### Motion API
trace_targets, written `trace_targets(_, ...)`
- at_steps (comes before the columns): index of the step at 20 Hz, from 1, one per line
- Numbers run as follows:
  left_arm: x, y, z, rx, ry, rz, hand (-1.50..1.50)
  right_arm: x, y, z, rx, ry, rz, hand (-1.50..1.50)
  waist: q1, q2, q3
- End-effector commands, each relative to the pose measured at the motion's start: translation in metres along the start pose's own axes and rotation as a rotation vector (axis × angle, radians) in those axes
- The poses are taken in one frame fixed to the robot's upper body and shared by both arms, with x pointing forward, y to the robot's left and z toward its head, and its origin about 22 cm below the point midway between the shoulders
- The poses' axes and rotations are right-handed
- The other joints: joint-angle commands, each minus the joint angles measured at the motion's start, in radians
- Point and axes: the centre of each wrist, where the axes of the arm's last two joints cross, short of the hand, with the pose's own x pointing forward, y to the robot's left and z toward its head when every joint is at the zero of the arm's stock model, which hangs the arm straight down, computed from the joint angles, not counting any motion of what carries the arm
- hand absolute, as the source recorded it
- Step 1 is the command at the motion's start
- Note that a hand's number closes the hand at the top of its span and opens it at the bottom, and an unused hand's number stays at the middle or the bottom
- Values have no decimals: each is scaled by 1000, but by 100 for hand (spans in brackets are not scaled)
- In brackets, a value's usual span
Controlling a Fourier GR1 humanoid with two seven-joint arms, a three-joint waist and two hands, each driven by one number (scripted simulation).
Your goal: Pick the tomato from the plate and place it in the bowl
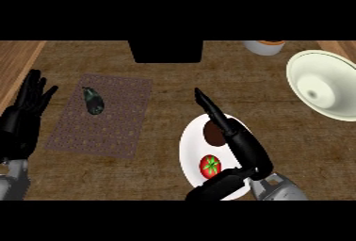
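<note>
One round red tomato (211,165), glossy.

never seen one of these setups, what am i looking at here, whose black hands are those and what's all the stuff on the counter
This is one picture, taken from a humanoid robot's head, looking steeply down at a kitchen counter. The black hands are the robot's own. Its left hand rests open at the left edge. Its right hand hovers open over a white plate carrying a tomato and a dark brown item I cannot identify. Nothing is held. A white bowl sits at the right, and a brown mat at the left with a dark object on it. A small cup and a black block stand at the far edge.
</note>
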Motion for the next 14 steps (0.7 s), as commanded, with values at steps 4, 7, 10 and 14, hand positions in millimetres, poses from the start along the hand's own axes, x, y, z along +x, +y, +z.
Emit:
trace_targets(4,7,15,-18,28,-85,57,0,35,52,46,55,-59,262,-150,-9,18,2)
trace_targets(7,3,9,-19,33,-87,70,0,63,29,48,50,35,442,-150,-18,17,0)
trace_targets(10,1,15,-20,9,-85,65,0,90,3,48,58,135,541,-150,-4,21,1)
trace_targets(14,3,23,-19,8,-92,69,0,111,-15,58,251,320,721,-150,2,19,-1)
